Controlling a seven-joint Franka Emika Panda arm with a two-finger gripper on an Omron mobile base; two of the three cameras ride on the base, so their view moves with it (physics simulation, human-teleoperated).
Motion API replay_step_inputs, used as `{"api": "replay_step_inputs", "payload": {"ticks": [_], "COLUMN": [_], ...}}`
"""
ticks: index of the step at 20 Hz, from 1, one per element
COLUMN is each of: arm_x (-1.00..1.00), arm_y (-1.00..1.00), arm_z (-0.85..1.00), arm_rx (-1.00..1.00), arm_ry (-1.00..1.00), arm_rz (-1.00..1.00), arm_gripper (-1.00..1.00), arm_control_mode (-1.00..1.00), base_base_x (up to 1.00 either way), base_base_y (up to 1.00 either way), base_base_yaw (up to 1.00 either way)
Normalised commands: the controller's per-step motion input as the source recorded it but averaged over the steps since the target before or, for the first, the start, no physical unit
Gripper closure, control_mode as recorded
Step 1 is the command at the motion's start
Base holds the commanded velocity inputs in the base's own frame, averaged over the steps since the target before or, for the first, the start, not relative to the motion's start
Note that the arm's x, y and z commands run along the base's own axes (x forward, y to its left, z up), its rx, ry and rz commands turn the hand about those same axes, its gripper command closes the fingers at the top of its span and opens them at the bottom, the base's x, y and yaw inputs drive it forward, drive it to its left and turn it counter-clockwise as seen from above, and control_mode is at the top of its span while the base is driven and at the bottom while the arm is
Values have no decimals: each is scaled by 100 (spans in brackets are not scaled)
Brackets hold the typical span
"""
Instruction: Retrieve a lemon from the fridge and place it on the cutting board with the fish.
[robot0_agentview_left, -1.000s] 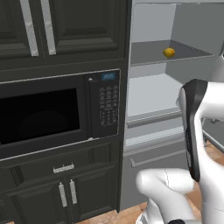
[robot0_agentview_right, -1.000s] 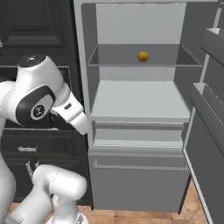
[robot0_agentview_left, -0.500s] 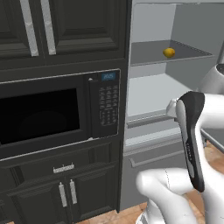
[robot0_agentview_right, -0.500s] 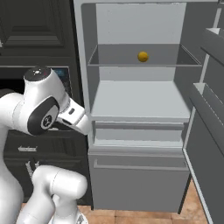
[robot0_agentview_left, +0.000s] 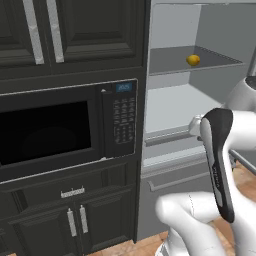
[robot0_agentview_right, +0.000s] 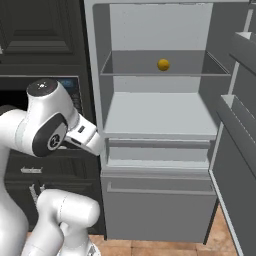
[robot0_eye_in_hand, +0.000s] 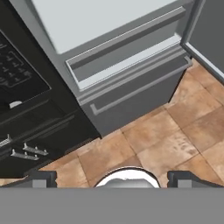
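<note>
Lemon (robot0_agentview_right: 163, 64) (yellow) on fridge (robot0_agentview_right: 155, 120) shelf

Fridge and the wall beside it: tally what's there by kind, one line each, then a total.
Lemon: 1, on the upper shelf
Fridge: 1, door open
Microwave: 1, black, left of the fridge
Gripper: 1, open, holding nothing, pointing down at the floor
Total: 4

Dark cabinets (robot0_agentview_left: 75, 30), built-in black microwave (robot0_agentview_left: 60, 130), terracotta tile floor (robot0_eye_in_hand: 175, 135).
</note>
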Motion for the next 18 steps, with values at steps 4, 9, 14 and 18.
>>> {"api": "replay_step_inputs", "payload": {"ticks": [4,9,14,18], "arm_x": [4,0,0,0], "arm_y": [0,0,0,0], "arm_z": [0,0,0,0], "arm_rx": [0,0,0,0], "arm_ry": [0,0,0,0], "arm_rz": [5,0,0,0], "arm_gripper": [-100,-100,-100,-100], "arm_control_mode": [100,100,100,100], "base_base_x": [16,15,0,1], "base_base_y": [-22,-31,-60,-83], "base_base_yaw": [25,41,25,4]}}
